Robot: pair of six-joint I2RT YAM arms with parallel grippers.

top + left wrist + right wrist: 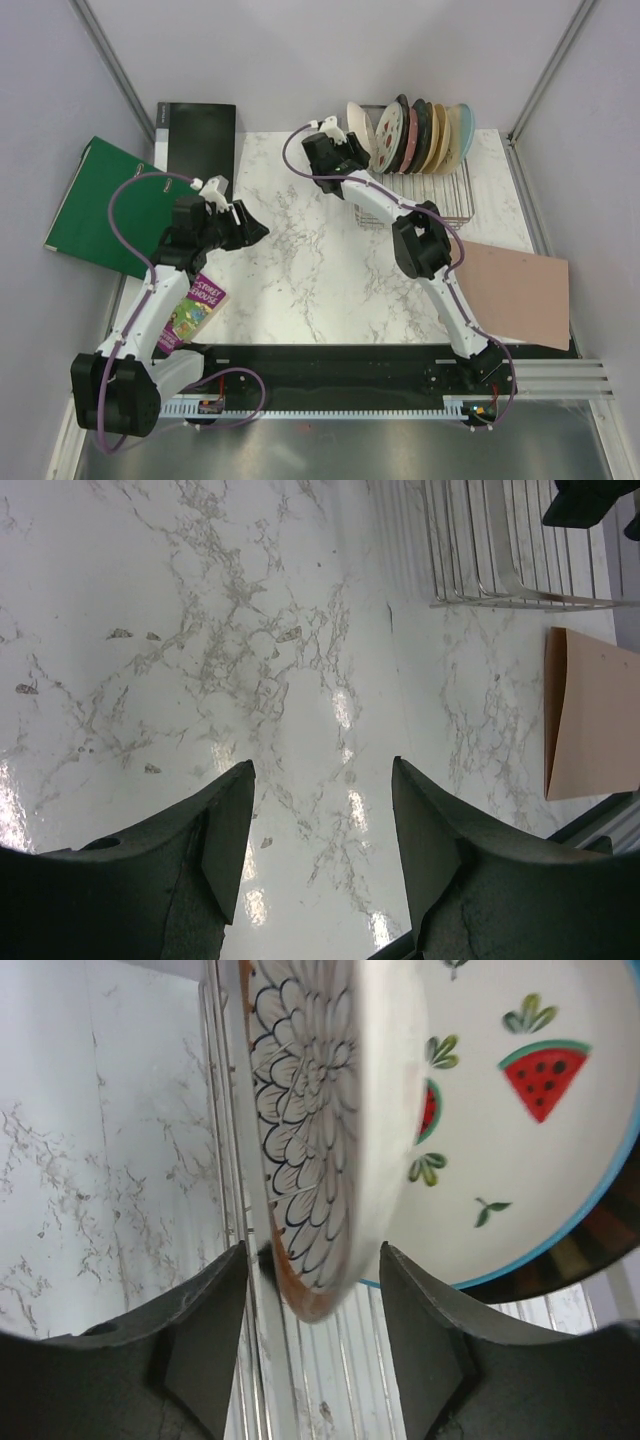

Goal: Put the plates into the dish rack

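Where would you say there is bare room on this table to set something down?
The marble between the left fingers and the dish rack is bare. Crowded: the rack's far end, packed with plates, and the left edge with book, folder, binder.

**Marble tabletop and its load**

The white, grey-veined tabletop [300,250] carries the wire dish rack [445,195] at its far right. A pinkish-tan board [515,290] lies at the right edge, a colourful book [195,310] at the near left, and a black folder [197,135] across the far-left corner.
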